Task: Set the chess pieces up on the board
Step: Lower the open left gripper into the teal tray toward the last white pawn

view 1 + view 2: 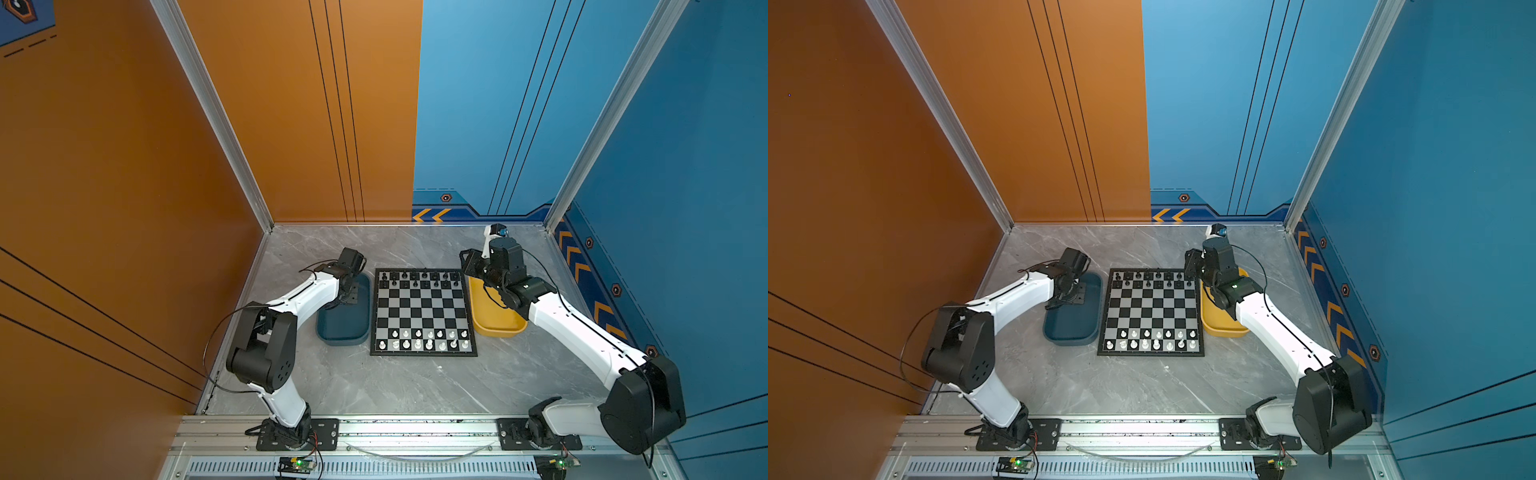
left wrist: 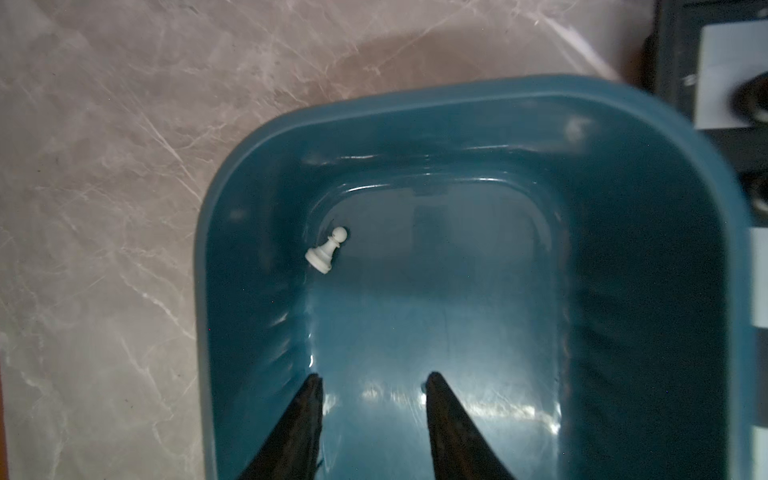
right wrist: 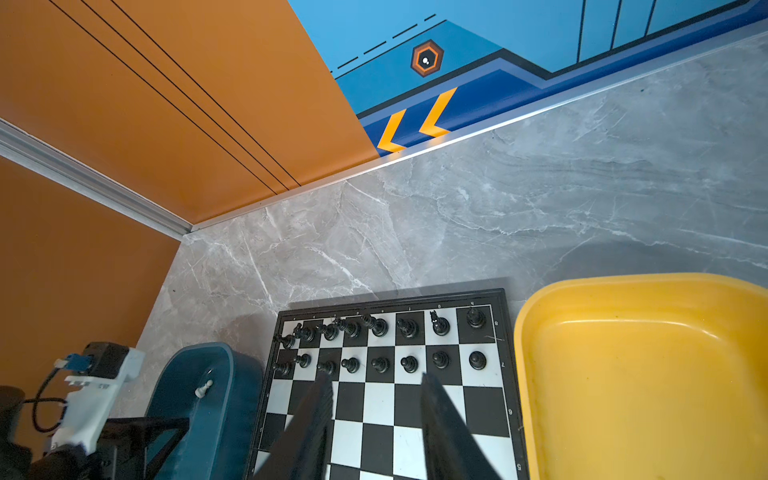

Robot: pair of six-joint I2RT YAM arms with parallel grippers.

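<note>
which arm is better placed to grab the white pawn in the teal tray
Left: the left gripper hangs open over the teal tray, where the white pawn lies. The right gripper is over the board.

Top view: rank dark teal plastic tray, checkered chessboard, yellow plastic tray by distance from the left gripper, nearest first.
1. Dark teal plastic tray: directly under the left gripper, left of the chessboard.
2. Black-and-white checkered chessboard: centre.
3. Yellow plastic tray: beyond the chessboard, on the right.
</note>
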